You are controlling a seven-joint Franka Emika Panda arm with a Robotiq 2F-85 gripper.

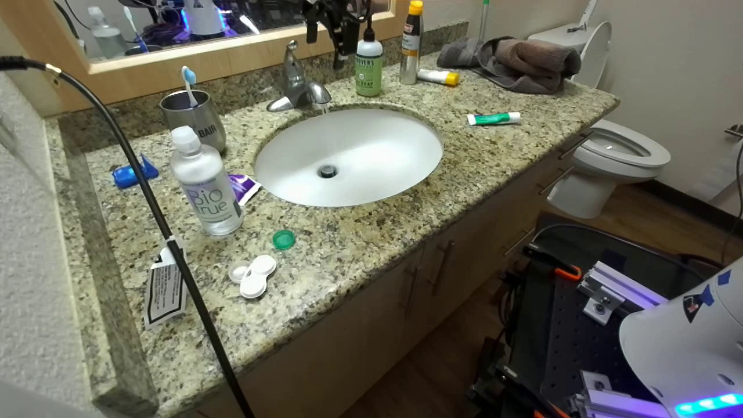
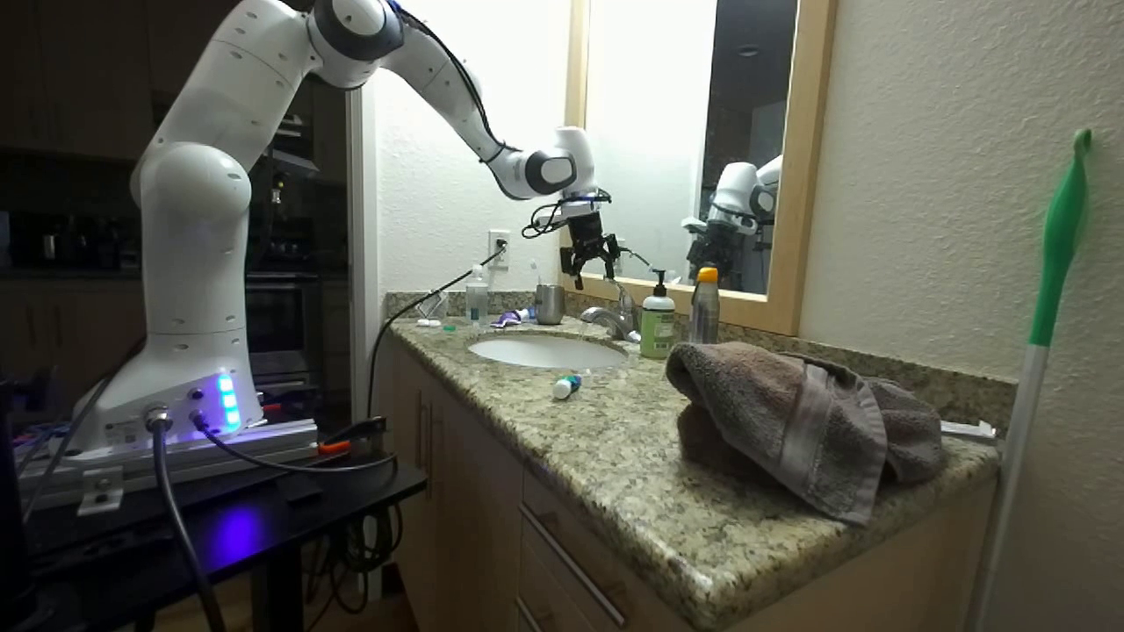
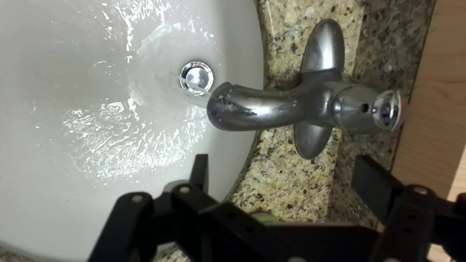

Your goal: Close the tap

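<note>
Three lettered vessels: clear plastic bottle with a white cap [image 1: 203,174], reading "Bio true"; brushed steel cup [image 1: 209,116], showing "BAIR"; green soap bottle with a black pump [image 1: 368,69], "SOAP" legible below a name ending in "ER'S".
Print too fine to read: white rectangular paper tag [image 1: 165,293]; slim silver can with an orange-yellow cap [image 1: 410,49].
Small shiny silver metal tap [image 3: 315,100]: at the back of the white oval basin [image 1: 383,145], between the cup and the soap bottle; clear water [image 3: 127,145] runs from its curved spout and ripples over the basin near the round metal drain [image 3: 196,78].
Black two-fingered gripper [image 3: 287,178]: fingers spread well apart; it hangs beside the tap on the soap bottle's side, a gap showing between fingers and tap in the wrist view.
Close behind the tap: speckled granite backsplash [image 3: 395,32] and pale wooden mirror frame [image 1: 232,58].
Beige-and-green granite counter [image 1: 360,232]: a broad strip lies between basin and front edge; white two-lobed case [image 1: 257,277] and green round cap [image 1: 284,239] near one end, folded gray-brown towel [image 1: 514,64] at the other, green-and-white tube [image 1: 493,118] between basin and towel.
</note>
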